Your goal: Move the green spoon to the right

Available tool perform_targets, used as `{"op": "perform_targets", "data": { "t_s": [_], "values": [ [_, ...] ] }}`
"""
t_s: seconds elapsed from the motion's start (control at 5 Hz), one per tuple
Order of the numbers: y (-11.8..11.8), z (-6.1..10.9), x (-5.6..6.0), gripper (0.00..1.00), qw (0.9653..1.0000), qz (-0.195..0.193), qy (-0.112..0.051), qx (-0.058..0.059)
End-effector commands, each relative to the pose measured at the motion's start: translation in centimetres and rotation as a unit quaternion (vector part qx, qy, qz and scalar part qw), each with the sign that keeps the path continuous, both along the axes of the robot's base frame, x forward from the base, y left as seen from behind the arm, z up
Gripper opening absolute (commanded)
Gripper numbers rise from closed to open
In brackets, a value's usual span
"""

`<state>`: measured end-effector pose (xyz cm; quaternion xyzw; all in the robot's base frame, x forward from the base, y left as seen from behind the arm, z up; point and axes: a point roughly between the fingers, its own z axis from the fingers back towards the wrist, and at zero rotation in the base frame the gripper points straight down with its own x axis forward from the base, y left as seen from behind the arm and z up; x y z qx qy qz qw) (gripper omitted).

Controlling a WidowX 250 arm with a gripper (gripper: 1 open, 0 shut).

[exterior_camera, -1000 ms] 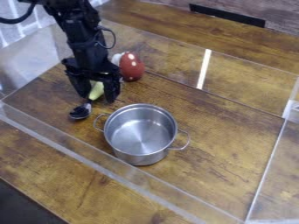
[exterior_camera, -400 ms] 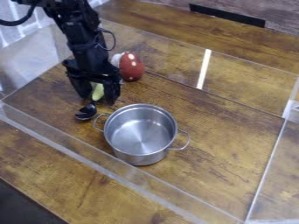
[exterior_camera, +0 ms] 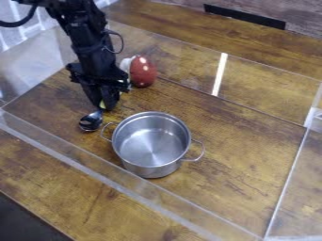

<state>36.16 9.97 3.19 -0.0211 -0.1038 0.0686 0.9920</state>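
Observation:
The green spoon (exterior_camera: 90, 118) lies on the wooden table at the left, its shiny bowl showing just left of the steel pot. Its pale yellow-green handle runs up between the black fingers and is mostly hidden by them. My gripper (exterior_camera: 102, 96) points down over the handle with its fingers drawn together, shut on the spoon. The spoon's bowl still rests on the table surface.
A steel pot (exterior_camera: 152, 143) with side handles stands just right of the spoon. A red-and-white mushroom toy (exterior_camera: 142, 71) sits behind the gripper. Clear acrylic walls (exterior_camera: 75, 155) fence the table; bare wood stretches to the right of the pot.
The fingers have closed from wide open onto the spoon's handle, hiding the yellow-green part that showed between them. The arm itself has stayed in place.

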Motion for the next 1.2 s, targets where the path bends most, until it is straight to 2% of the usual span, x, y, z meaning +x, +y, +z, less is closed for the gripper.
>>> {"op": "perform_targets", "data": {
  "t_s": [0.0,0.2,0.4,0.6,0.8,1.0],
  "values": [
    [-1.3,4.8,1.5,0.0,0.9988,-0.016,-0.043,0.017],
    [-2.1,7.4,2.1,0.0,0.998,-0.019,-0.056,0.022],
    [-3.4,10.7,3.1,0.0,0.9966,-0.025,-0.076,0.019],
    [-5.6,12.7,4.0,0.0,0.995,-0.041,-0.09,0.013],
    [-7.7,14.3,4.5,0.0,0.9928,-0.06,-0.103,0.008],
    [-8.7,14.9,4.7,0.0,0.9917,-0.069,-0.108,0.008]
  ]
}}
